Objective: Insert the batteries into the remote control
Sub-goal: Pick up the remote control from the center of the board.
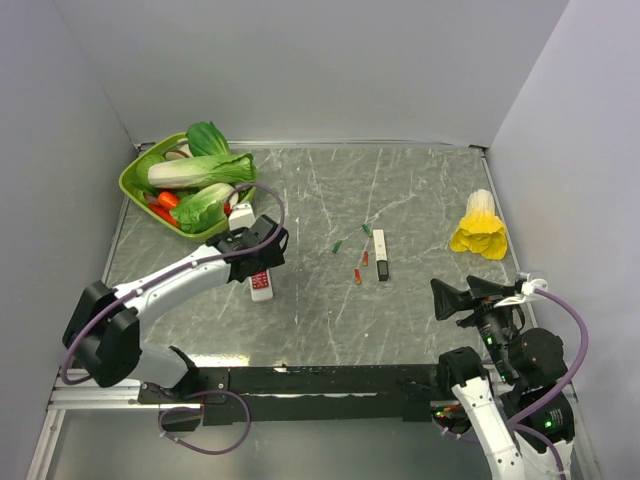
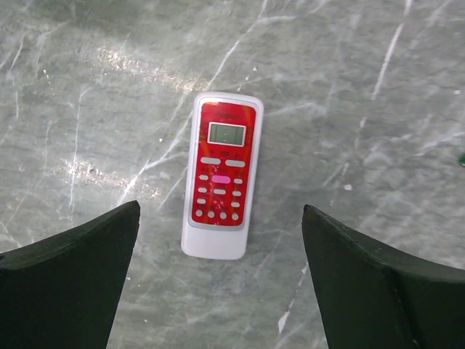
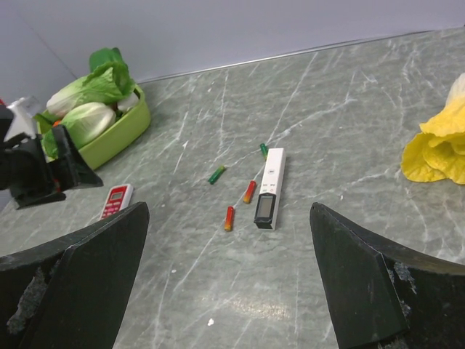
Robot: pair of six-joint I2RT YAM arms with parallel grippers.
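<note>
Nearest me, the right gripper (image 1: 452, 292) hangs over the marble table (image 1: 420, 200) with its jaws spread wide, holding nothing. My worry starts just beyond it, on the left side. The remote control (image 2: 221, 185) lies flat with its red button face up, so I take it the battery door is underneath. A pinch across its smooth sides could let it skid, or slip as I turn it over. The left gripper (image 2: 220, 218) hovers above it, jaws wide, one finger either side of its lower end, closed on nothing.

Further out, mid-table, the two orange-red batteries (image 3: 229, 218) (image 3: 249, 191) lie beside a white-and-black bar (image 3: 267, 187). Being round, they may roll if nudged, and the green pieces (image 3: 216, 174) just beyond could be grabbed by mistake. Furthest back sit a green basket (image 1: 128, 178) of vegetables and a yellow leafy toy (image 1: 480, 230).
</note>
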